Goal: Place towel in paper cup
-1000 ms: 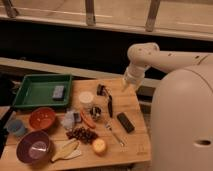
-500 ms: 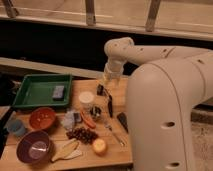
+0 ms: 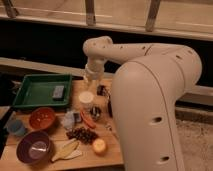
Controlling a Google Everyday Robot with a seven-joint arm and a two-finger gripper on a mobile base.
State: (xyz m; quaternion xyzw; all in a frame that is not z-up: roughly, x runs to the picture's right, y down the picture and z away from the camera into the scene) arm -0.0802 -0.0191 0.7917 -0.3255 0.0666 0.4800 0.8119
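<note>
A white paper cup (image 3: pixel 86 98) stands upright near the middle of the wooden table (image 3: pixel 111 155). A crumpled pale blue-grey towel (image 3: pixel 69 119) lies on the table just in front and to the left of the cup. My gripper (image 3: pixel 92 78) hangs at the end of the white arm (image 3: pixel 107 50), just above and behind the cup, at the table's back edge. The arm's large body hides the right part of the table.
A green tray (image 3: pixel 35 92) holding a dark block (image 3: pixel 58 91) is at the back left. An orange bowl (image 3: pixel 42 118), purple bowl (image 3: pixel 33 148), blue cup (image 3: pixel 16 127), banana (image 3: pixel 66 149), orange fruit (image 3: pixel 99 145), dark cluster (image 3: pixel 82 134) and red-orange item (image 3: pixel 88 120) crowd the table.
The arm has swung left and closer to the camera. The gripper moved from the table's right back towards the paper cup. The things on the table have not moved.
</note>
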